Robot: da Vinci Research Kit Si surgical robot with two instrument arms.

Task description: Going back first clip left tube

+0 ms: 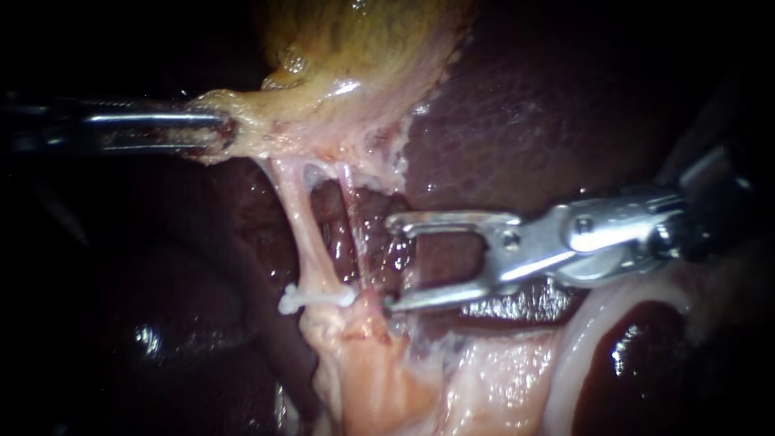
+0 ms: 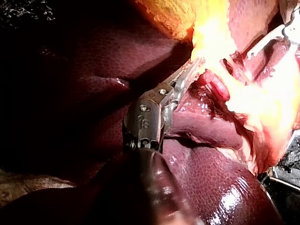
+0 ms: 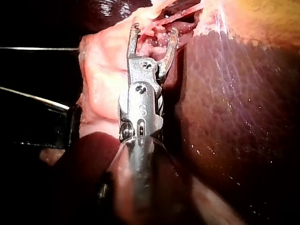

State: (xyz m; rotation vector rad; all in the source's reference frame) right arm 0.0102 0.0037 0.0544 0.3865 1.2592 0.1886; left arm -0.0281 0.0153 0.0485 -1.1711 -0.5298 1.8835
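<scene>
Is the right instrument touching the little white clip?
Apart. In the endoscope view, pink tissue shows between the open-jawed right instrument and the clip on the left tube.

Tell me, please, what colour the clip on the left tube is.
White; the clip shows best in the endoscope view, across the left tube.

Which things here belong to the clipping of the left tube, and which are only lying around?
Job: clip, left tube, right tool with open jaws, left tool holding the gallbladder.
Just there: right tube, liver.
</scene>
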